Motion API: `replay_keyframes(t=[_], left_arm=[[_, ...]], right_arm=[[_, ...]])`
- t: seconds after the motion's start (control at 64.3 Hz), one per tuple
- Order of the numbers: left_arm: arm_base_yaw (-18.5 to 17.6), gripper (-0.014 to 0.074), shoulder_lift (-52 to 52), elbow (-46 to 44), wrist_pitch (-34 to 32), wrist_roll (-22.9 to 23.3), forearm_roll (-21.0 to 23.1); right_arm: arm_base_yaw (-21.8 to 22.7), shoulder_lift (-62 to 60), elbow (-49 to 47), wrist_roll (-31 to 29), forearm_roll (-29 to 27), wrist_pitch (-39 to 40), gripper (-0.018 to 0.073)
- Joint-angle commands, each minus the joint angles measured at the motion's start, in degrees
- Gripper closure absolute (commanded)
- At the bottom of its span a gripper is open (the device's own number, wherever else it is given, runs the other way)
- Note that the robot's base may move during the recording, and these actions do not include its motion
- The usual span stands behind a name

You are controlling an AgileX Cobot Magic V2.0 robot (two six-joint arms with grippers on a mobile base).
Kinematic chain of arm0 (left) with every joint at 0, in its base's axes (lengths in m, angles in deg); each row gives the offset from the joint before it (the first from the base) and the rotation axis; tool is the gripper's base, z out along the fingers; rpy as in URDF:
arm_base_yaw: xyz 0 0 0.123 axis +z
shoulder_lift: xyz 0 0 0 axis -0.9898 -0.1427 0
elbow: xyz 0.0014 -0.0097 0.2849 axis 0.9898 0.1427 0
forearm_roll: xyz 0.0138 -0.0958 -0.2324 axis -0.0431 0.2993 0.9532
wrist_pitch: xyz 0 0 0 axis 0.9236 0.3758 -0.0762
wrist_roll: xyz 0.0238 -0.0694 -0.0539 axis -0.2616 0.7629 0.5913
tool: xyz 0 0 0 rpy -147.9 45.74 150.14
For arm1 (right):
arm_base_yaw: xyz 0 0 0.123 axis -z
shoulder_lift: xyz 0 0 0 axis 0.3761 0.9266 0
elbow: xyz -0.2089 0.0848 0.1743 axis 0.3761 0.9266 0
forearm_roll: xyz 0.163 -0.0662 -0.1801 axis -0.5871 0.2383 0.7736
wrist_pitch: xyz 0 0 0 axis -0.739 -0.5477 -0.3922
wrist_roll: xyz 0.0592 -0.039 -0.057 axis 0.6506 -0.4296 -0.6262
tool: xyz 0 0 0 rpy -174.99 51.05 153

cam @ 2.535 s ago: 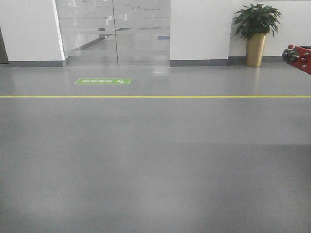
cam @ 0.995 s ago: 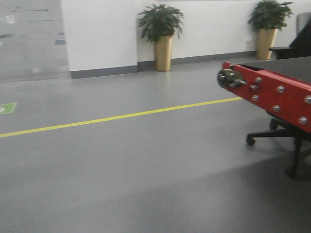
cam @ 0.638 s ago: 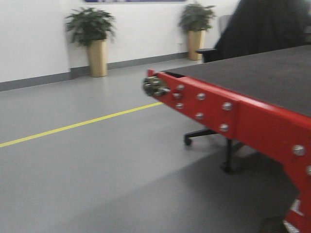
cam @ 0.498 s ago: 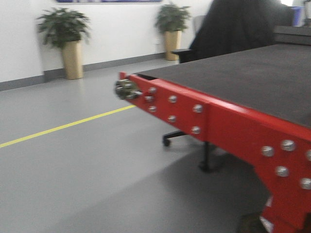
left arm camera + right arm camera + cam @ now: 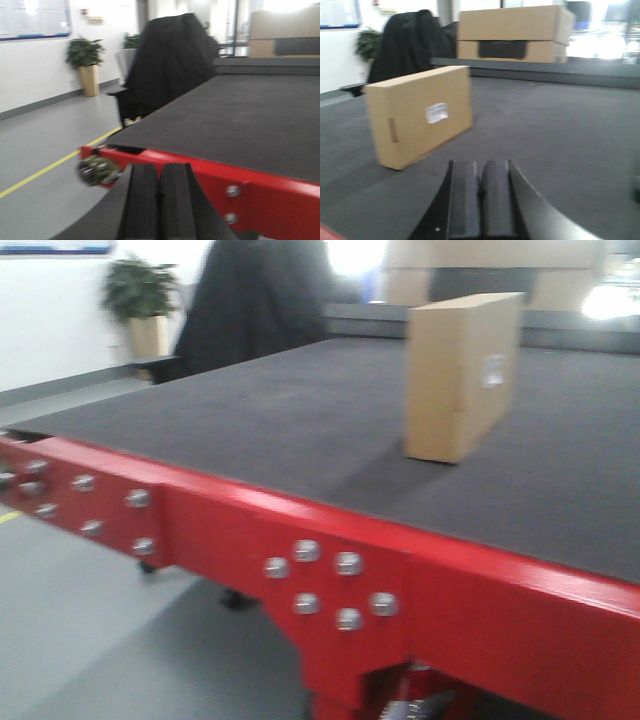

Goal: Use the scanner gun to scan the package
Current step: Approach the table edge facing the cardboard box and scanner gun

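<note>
The package (image 5: 420, 117) stands on a long narrow side on the dark grey surface (image 5: 250, 410), well in from the near edge with its red frame (image 5: 230, 530) and toward the right half of the surface. From the right tool (image 5: 481, 172) it lies ahead and to the left. Its long axis runs from near-left to far-right, so the broad face with the white label (image 5: 437, 113) is turned partly toward that tool. In the front view only the narrow end faces the camera, and the label shows on the side looking right.

The left tool (image 5: 160, 172) sits off the near left corner of the surface, and the package does not show in its view at all. I judge the right arm to be the nearer one and the better placed to face the label.

Both tools are clenched, pads pressed together with nothing between them. The scanner is not visible in any view. A dark shape (image 5: 636, 187) at the right edge of the right wrist view is cut off and too blurred to name. By my reading, finding the scanner comes before any scan.

No writing can be read. The label is a blurred white patch, and the stacked boxes (image 5: 515, 30) along the far edge show only a dark panel with no legible print.
</note>
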Motion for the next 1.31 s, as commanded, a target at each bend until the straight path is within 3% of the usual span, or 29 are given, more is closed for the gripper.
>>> replay_keyframes(t=[0.0,1.291], left_arm=[[-0.24,0.0707,0.24,-0.16,-0.86,0.33,0.4],[-0.37,0.0707,0.24,-0.16,-0.86,0.33,0.4]], right_arm=[[0.06,-0.22,-0.14,-0.15,0.48,1.27,0.0722],[-2.22,-0.22,-0.14,-0.15,0.48,1.27,0.0722]])
